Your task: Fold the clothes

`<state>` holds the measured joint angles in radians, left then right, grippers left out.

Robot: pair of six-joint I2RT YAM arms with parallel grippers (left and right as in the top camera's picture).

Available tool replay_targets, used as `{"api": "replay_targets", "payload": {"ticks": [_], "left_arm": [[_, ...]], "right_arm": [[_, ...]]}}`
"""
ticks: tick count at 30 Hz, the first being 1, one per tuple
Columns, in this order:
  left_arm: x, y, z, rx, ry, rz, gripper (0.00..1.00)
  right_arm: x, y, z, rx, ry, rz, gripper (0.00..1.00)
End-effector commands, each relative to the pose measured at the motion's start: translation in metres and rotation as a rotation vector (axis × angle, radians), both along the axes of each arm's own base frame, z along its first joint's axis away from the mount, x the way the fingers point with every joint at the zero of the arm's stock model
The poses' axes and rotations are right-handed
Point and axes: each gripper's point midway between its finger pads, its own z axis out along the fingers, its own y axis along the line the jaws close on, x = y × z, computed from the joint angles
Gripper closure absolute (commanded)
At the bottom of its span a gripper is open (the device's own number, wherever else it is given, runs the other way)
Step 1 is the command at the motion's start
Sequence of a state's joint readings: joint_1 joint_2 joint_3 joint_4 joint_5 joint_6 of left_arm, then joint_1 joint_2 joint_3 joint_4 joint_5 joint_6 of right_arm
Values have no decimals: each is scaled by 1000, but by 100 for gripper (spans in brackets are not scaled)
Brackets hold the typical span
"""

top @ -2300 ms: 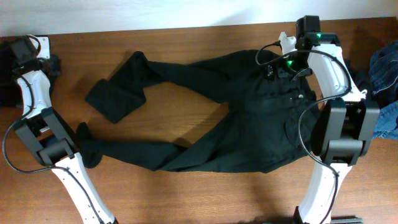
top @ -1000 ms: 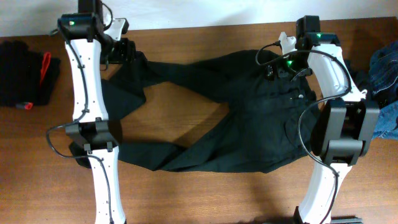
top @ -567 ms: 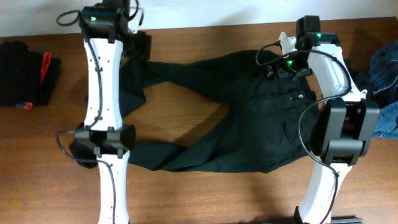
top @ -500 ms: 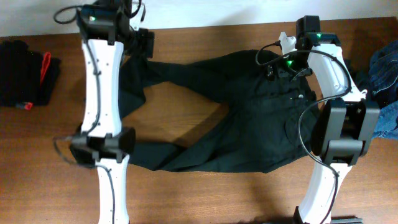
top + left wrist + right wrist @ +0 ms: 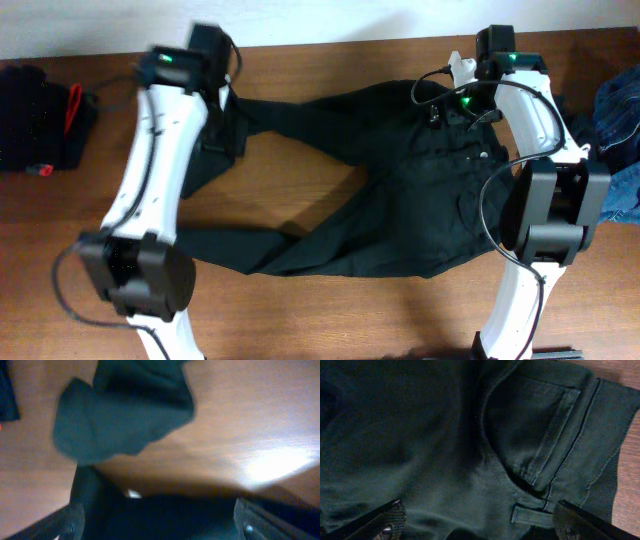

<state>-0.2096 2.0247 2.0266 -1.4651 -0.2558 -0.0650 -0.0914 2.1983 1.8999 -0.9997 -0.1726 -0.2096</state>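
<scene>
Wooden table [image 5: 330, 310], brown, pale wall behind. Black jeans [image 5: 400, 200]: laid flat across the middle, waist to the right, both legs running left. Right gripper [image 5: 480, 521]: jaws spread wide, poised over the front pocket [image 5: 540, 435] and belt loop [image 5: 530, 514], nothing grasped. Left gripper [image 5: 160, 521]: jaws released, wide apart, above the upper leg's cuff [image 5: 120, 415]; view blurred. Blue denim garment [image 5: 620, 110]: right table edge. Dark bundle with a red strip [image 5: 40, 110]: left table edge
</scene>
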Motion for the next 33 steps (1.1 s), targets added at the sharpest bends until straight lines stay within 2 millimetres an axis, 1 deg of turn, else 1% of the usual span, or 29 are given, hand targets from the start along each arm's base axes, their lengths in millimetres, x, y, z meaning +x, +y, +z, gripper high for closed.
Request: {"api": "replay_targets", "payload": {"ticks": [1,4,9,12,17,21,23,28,33], "left_arm": [[1,26,-20,176,-2,20,4],[11,30,-33,206,-37,8,4],[30,25,-50,203,-111,-11,4],[36,21,-58,233,-149,-23,4],[33,19,-65,345,-169,-54,4],[34,12,-79,342,-188,-65,4],[36,13,-85,345,-207,-61,4],[39,16,-88,365,-235,-49,4],[43,13,-93,358,-267,-46,4]], "right_arm": [[4,-3,28,-17,-61,-6,1],[4,-3,28,-17,-61,-6,1],[4,-3,28,-17,-61,-6,1],[4,-3,28,-17,-61,-6,1],[4,-3,28,-17,-61,-6,1],[4,-3,28,-17,-62,-6,1],[4,-3,28,-17,-61,-6,1],[4,-3,28,-17,-61,-6,1],[4,-3,28,-17,-61,-6,1]]}}
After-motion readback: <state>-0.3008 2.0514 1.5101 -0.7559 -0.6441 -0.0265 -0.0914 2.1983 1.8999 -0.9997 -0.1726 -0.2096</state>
